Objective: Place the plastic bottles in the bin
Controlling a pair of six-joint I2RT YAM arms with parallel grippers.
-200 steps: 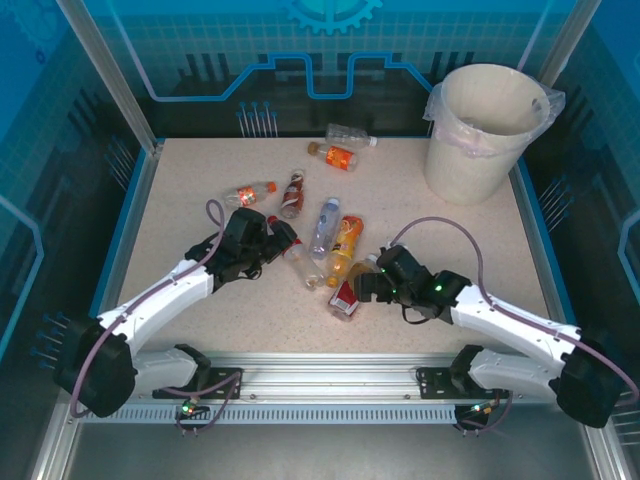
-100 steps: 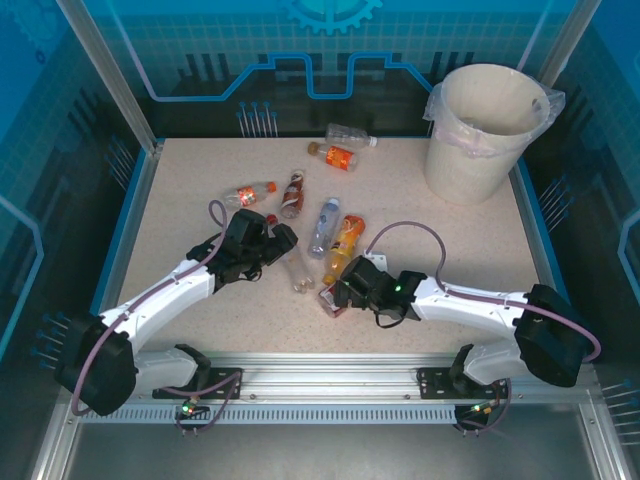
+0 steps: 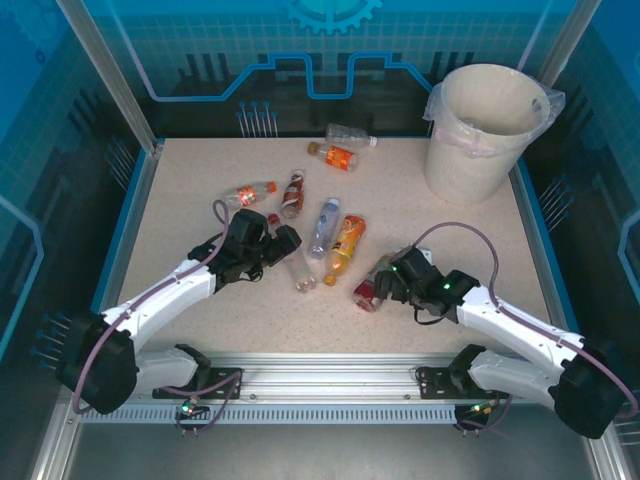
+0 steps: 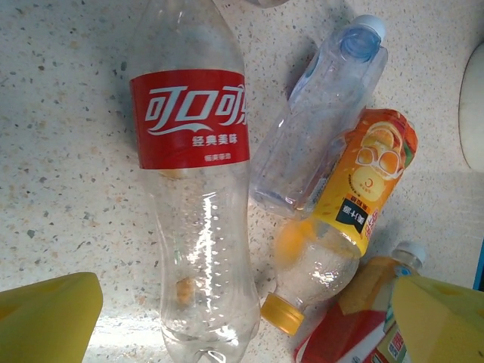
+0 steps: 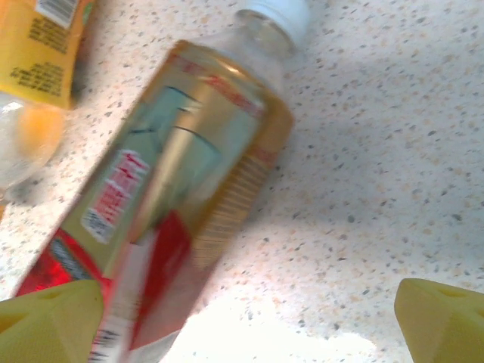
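Note:
A clear cola bottle with a red label (image 4: 193,189) lies on the table between the yellow fingertips (image 4: 45,318) of my open left gripper (image 4: 242,333). From above, the left gripper (image 3: 283,243) sits over that cola bottle (image 3: 298,268). My right gripper (image 3: 386,283) is open beside a red-and-gold labelled bottle (image 3: 371,291). In the right wrist view this red-and-gold bottle (image 5: 174,197) lies slanted against the left fingertip (image 5: 45,321), white cap pointing away. The bin (image 3: 485,130) stands at the far right corner.
A blue-capped clear bottle (image 3: 325,225) and an orange juice bottle (image 3: 345,243) lie between the arms. Several more bottles lie farther back: an orange-label one (image 3: 250,192), a red-brown one (image 3: 292,193), an orange one (image 3: 335,156), a clear one (image 3: 352,133).
My right gripper swung left, then came back right, and the red-and-gold bottle shifted right with it. The left arm has barely moved.

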